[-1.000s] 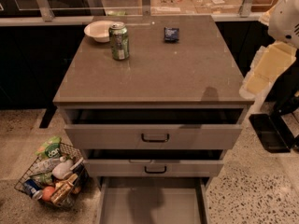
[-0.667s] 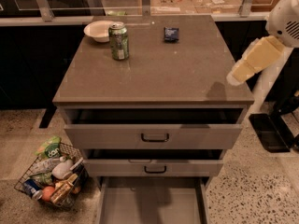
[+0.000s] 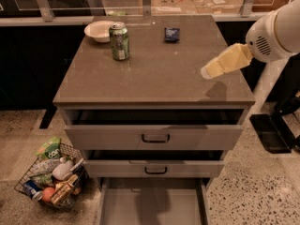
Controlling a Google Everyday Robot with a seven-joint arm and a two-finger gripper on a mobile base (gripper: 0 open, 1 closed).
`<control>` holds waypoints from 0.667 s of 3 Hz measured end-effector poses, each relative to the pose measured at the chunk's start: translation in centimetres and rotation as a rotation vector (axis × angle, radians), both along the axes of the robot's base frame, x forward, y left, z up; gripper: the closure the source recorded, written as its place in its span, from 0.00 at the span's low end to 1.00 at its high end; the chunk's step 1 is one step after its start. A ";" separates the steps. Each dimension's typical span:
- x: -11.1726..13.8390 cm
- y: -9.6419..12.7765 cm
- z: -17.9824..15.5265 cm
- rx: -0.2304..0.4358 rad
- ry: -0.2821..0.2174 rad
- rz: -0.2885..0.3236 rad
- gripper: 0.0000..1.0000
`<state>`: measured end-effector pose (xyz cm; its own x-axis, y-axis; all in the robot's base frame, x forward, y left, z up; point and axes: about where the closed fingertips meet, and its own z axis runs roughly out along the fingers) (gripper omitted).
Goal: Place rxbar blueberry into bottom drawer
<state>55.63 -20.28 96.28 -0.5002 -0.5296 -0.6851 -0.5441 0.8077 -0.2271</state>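
Observation:
The rxbar blueberry (image 3: 172, 34), a small flat dark blue wrapper, lies on the cabinet top (image 3: 154, 74) near its back edge, right of centre. The bottom drawer (image 3: 152, 205) is pulled out at the foot of the cabinet, and its grey floor is bare. My gripper (image 3: 207, 72), pale yellow at the end of the white arm (image 3: 276, 29), hangs over the right part of the cabinet top. It is well in front of the bar and to its right, holding nothing that I can see.
A green can (image 3: 119, 41) and a white bowl (image 3: 98, 31) stand at the back left of the top. The two upper drawers (image 3: 155, 137) with black handles are slightly open. A wire basket (image 3: 51, 177) of groceries sits on the floor at left. A black base (image 3: 272, 132) is at right.
My gripper has swung left, from beside the cabinet's right edge to over the right part of its top. Nothing on the cabinet has moved.

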 end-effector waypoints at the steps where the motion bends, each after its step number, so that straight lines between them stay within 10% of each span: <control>1: 2.5 0.7 1.1 -0.003 -0.127 -0.098 0.00; 2: 4.6 -0.3 3.8 0.010 -0.256 -0.164 0.00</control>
<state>60.23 -20.54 100.08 -0.3889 -0.4482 -0.8049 -0.3319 0.8832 -0.3315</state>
